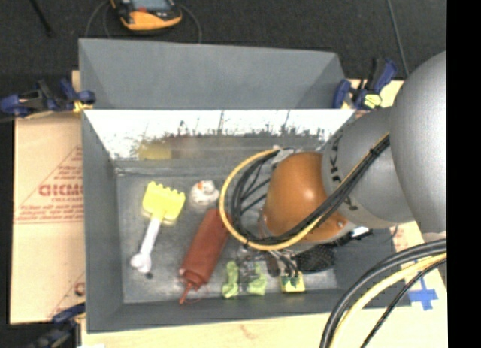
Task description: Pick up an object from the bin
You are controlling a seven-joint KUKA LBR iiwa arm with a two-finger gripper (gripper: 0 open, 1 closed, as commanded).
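Note:
My gripper is low in the bin's front right part, mostly covered by the arm's orange dome. Directly beneath it, by the front wall, lies a green crumpled toy. A small yellow-green block rests just to the gripper's right. To the left, a red squeeze bottle lies slanted with its nozzle toward the front wall. A black bristly thing pokes out from under the dome on the right.
A yellow brush head on a white handle lies at the left of the bin floor. A small white and brown round thing sits behind the bottle. The arm and its cables cover the bin's right side.

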